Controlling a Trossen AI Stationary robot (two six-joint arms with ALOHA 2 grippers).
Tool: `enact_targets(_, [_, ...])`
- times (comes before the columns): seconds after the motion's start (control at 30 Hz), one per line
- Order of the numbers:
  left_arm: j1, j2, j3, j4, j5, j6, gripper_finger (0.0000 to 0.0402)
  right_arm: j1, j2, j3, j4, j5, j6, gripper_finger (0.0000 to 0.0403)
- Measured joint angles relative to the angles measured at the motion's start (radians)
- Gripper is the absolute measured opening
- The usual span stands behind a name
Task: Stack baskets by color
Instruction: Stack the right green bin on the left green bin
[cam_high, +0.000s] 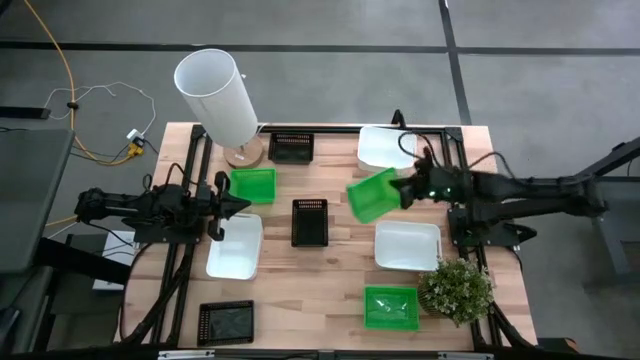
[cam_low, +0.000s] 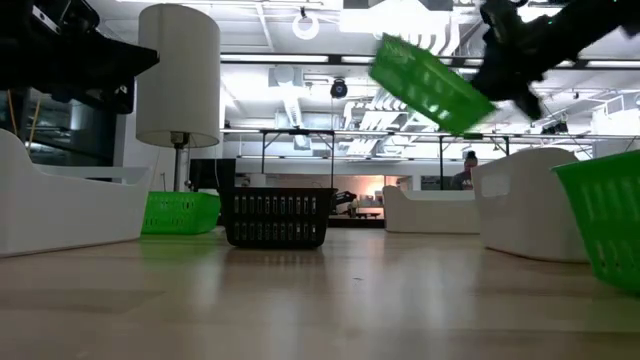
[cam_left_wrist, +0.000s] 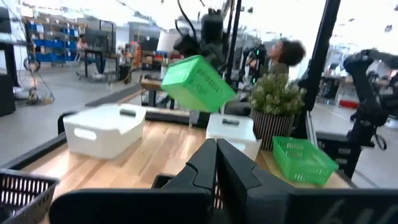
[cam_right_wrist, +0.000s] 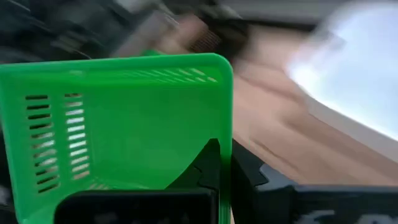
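Green basket (cam_high: 372, 196), light stiff plastic, hangs tilted above the worktop (cam_high: 330, 270) centre-right, right tool (cam_high: 405, 190) clamped on its thin rim wall, a hold likely to swing; left tool (cam_high: 232, 207) together, idle.

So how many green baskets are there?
3: one held tilted in the air by the right gripper, green basket; one near the lamp; one beside the plant.
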Motion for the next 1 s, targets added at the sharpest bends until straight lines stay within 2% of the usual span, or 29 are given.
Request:
enact_targets(0.17, [0.000, 0.000, 0.003, 0.075, 0.003, 0.000, 0.0001, 0.021, 0.093, -0.203, 0.656, 0.006, -0.206, 0.0000])
enact_targets(0.27, [0.000, 0.004, 0.023, 0.072, 0.004, -0.001, 0.0001, 0.020, 0.165, -0.275, 0.944, -0.023, -0.311, 0.0000])
enact_targets(0.33, [0.000, 0.012, 0.038, 0.066, 0.003, -0.009, 0.0001, 0.020, 0.206, -0.287, 1.059, -0.070, -0.374, 0.0000])
enact_targets(0.47, [0.000, 0.034, 0.059, 0.065, 0.004, -0.042, 0.0000, 0.023, 0.266, -0.227, 1.078, -0.189, -0.494, 0.0000])
enact_targets(0.6, [0.000, 0.062, 0.066, 0.065, 0.005, -0.079, 0.0000, 0.061, 0.329, -0.132, 1.016, -0.228, -0.595, 0.0000])
enact_targets(0.77, [0.000, 0.122, 0.066, 0.142, 0.004, -0.089, 0.0000, 0.124, 0.405, -0.087, 1.031, -0.245, -0.653, 0.0000])
enact_targets(1.0, [-0.012, 0.246, 0.066, 0.210, 0.001, -0.071, 0.0000, 0.155, 0.447, -0.087, 1.092, -0.201, -0.678, 0.0000])
